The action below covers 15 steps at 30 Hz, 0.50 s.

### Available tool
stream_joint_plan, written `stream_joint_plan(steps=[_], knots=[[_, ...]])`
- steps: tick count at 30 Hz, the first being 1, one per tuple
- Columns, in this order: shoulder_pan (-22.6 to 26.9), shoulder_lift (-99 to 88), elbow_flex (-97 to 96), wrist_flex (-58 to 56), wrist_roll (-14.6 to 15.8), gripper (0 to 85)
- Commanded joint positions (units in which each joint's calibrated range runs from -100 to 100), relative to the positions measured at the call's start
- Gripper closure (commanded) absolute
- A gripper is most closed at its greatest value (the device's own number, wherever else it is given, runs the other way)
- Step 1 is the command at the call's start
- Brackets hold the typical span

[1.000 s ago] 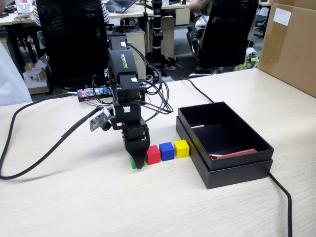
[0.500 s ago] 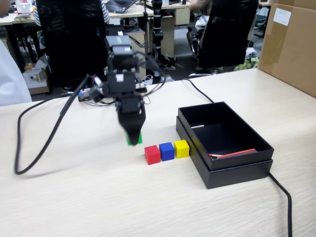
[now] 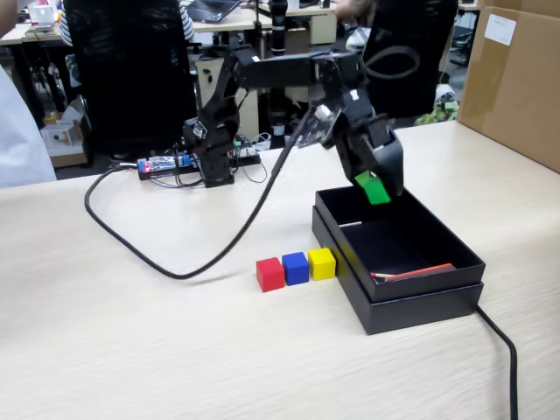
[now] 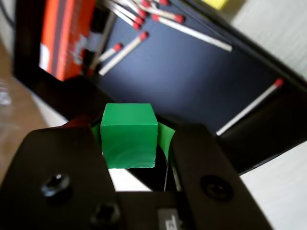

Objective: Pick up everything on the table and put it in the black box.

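My gripper (image 3: 378, 189) is shut on the green cube (image 4: 128, 136) and holds it above the far edge of the black box (image 3: 411, 306); the cube also shows in the fixed view (image 3: 377, 191). In the wrist view the gripper (image 4: 129, 132) pinches the cube between green-lined jaws over the box rim (image 4: 57, 93). The red cube (image 3: 269, 274), blue cube (image 3: 295, 268) and yellow cube (image 3: 322, 263) stand in a touching row on the table (image 3: 131, 332), just left of the box.
Several matches (image 4: 192, 31) and an orange matchbox (image 4: 60, 33) lie inside the box. A black cable (image 3: 175, 262) loops across the table. A brown cardboard box (image 3: 516, 79) stands at the far right. The arm's base (image 3: 214, 157) is at the back.
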Motion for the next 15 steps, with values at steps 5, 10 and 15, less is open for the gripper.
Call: stream_joint_plan(steps=[5,10,15], knots=[[0.3,7.8,7.9,-0.8,0.1,81.5],[0.1,12.0,6.8,-2.3,0.5,71.6],[0.0,11.7,5.6,-2.3,0.8,47.5]])
